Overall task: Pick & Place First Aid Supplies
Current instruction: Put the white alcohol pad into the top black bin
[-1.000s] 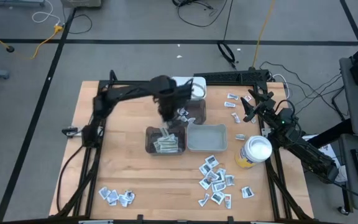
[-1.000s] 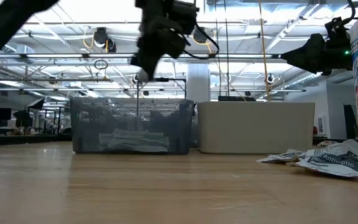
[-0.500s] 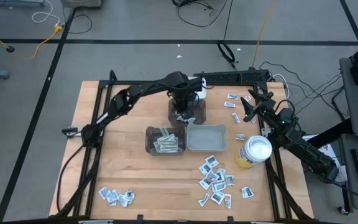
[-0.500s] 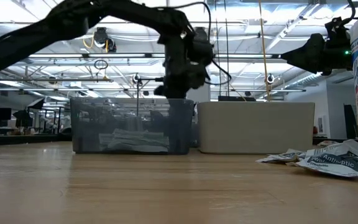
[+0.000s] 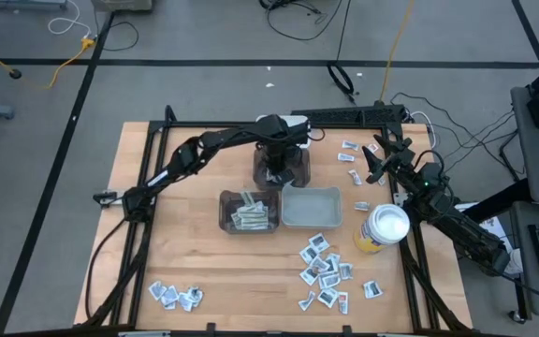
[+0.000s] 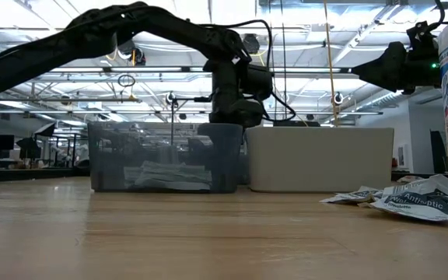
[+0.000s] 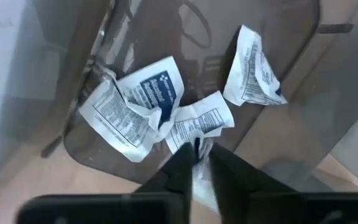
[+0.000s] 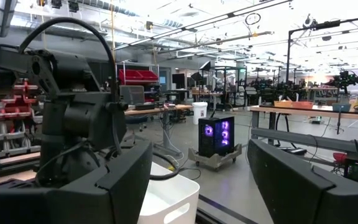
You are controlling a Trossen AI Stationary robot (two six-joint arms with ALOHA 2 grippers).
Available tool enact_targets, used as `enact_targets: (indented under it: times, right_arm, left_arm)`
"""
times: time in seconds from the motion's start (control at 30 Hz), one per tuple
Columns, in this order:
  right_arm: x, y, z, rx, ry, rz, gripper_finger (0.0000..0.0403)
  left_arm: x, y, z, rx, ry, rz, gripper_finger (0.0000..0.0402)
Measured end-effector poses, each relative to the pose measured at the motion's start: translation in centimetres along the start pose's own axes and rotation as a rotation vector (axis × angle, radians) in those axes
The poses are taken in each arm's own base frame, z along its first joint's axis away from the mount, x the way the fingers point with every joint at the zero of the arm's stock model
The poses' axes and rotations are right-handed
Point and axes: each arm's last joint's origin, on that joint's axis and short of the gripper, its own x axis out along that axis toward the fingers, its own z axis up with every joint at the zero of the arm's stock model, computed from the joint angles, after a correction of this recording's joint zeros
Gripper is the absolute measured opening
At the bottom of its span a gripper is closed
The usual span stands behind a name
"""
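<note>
High view: left arm stretches over the dark bin (image 5: 282, 168), hand (image 7: 195, 163) pinching a packet (image 7: 199, 182).

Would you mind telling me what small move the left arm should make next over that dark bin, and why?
Probably finish opening the left gripper and lift clear. It hangs over the dark bin, where two packets already lie, and a white packet sits between its narrowly parted fingers, so release looks due.

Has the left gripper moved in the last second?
Yes. The left gripper came down over the far dark bin.
</note>
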Motion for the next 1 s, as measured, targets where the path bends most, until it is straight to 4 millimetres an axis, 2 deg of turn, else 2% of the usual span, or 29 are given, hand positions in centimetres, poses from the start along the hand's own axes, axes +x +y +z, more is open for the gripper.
enact_targets:
  times: [0.27,0.33,0.47,0.6,0.77,0.9,1.0]
  right_arm:
    - [0.0,0.0,0.0,0.0,0.0,0.0,0.0263]
    - [0.0,0.0,0.0,0.0,0.0,0.0,0.0263]
    - [0.0,0.0,0.0,0.0,-0.001,0.0,0.0263]
    - [0.0,0.0,0.0,0.0,-0.001,0.0,0.0263]
    - [0.0,0.0,0.0,0.0,-0.001,0.0,0.0263]
    - [0.0,0.0,0.0,0.0,-0.001,0.0,0.0263]
    - [0.0,0.0,0.0,0.0,0.0,0.0,0.0263]
  left_arm:
    - [-0.2,0.0,-0.1,0.026,-0.003,-0.001,0.023]
    - [-0.8,0.2,-0.2,0.02,-0.012,-0.001,0.0265]
    - [-3.4,0.4,-0.9,-0.031,-0.053,-0.008,0.0314]
    - [-6.0,0.2,-1.8,-0.057,-0.101,-0.02,0.0341]
    - [-8.6,-0.3,-3.0,-0.088,-0.151,-0.037,0.0353]
    - [-8.7,-1.2,-3.9,-0.147,-0.11,-0.034,0.0349]
    - [-8.7,-2.9,-5.2,-0.139,-0.107,-0.036,0.0343]
